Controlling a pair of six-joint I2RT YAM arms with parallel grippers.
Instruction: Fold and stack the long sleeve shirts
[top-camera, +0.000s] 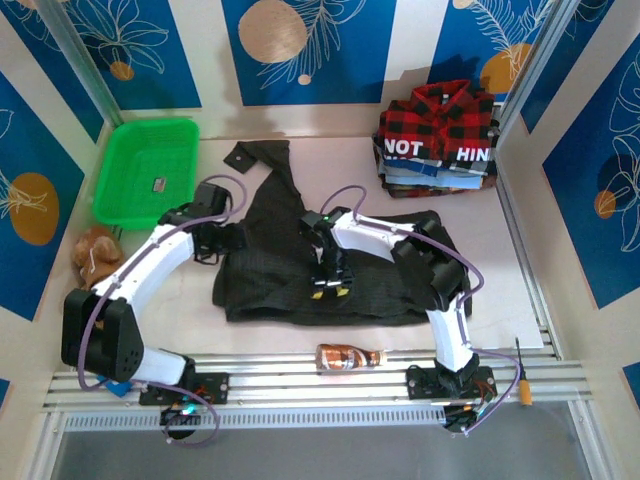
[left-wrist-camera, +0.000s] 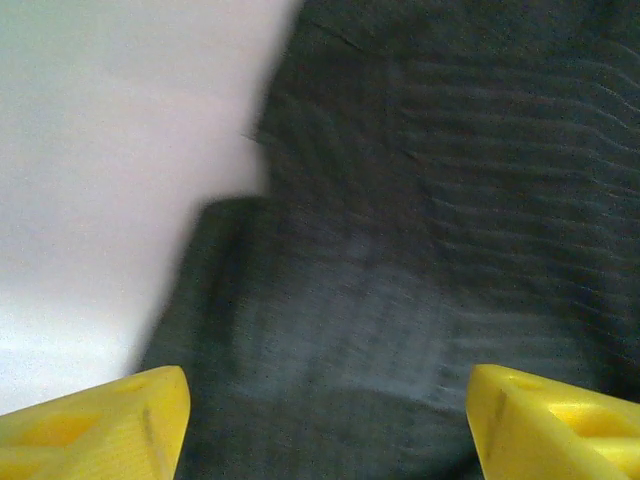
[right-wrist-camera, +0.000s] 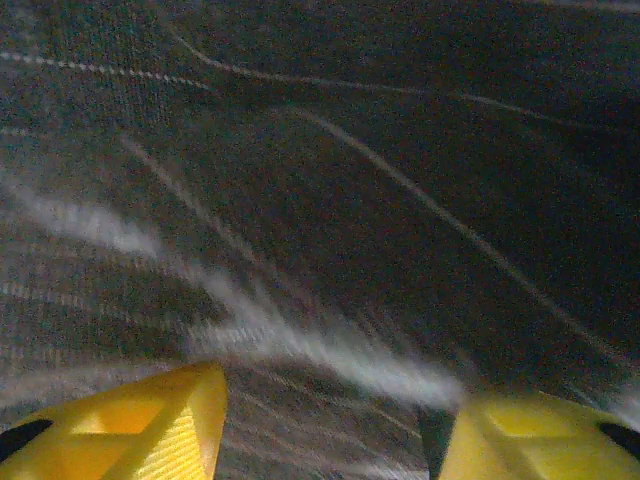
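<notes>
top view, dark shirt: spread flat mid-table, one sleeve reaching away from the arms.
top view, plaid shirt: on top of the folded pile, far right.
top view, left gripper: at the dark shirt's left edge.
top view, right gripper: over the shirt's middle.
left wrist, fingers: wide apart, nothing between; shirt edge and bare table below.
right wrist, fingers: apart, no cloth pinched; blurred dark cloth beneath.
</notes>
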